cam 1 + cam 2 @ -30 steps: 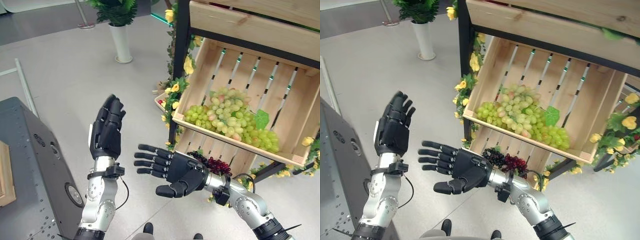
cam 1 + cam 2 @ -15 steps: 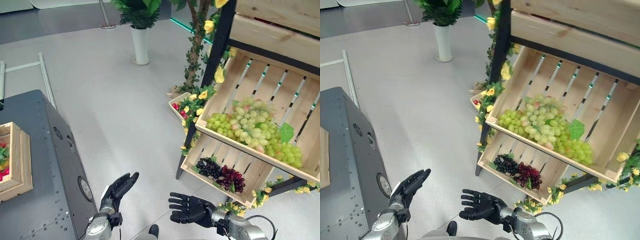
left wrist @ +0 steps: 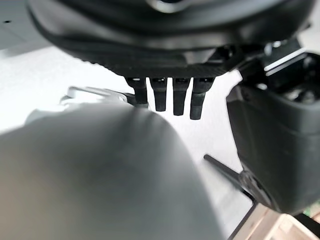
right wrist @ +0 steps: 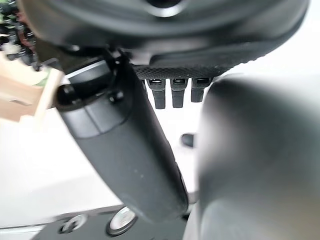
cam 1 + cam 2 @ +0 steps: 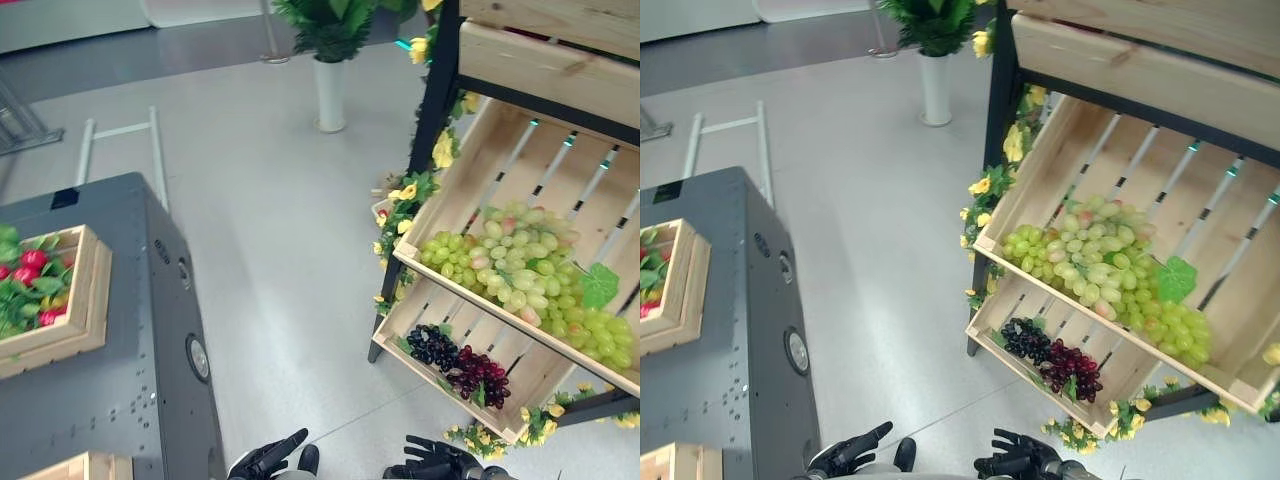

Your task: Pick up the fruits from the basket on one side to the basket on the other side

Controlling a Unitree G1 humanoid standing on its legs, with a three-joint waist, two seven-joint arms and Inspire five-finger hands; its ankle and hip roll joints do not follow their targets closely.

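In the eye views both hands sit at the bottom edge: the left robot hand (image 5: 265,462) with its fingers stretched out and holding nothing, the right robot hand (image 5: 1015,460) with spread, relaxed fingers, also empty. Each wrist view shows a row of straight fingertips (image 3: 167,100) pointing down at the pale floor (image 5: 260,240), with nothing between them.

The left eye view shows more of the wooden crate (image 5: 85,315) on the grey worktop (image 5: 130,400); it holds red fruits (image 5: 30,262) among green leaves. The right eye view cuts this crate at the edge.

On the robot's right stands a black-framed shelf (image 5: 432,90) with tilted wooden crates. The upper crate (image 5: 1080,150) holds green grapes (image 5: 1095,270). The lower crate (image 5: 990,320) holds dark grapes (image 5: 1055,360). Yellow flowers (image 5: 442,150) decorate the frame. A potted plant (image 5: 328,70) in a white vase stands behind, well apart.
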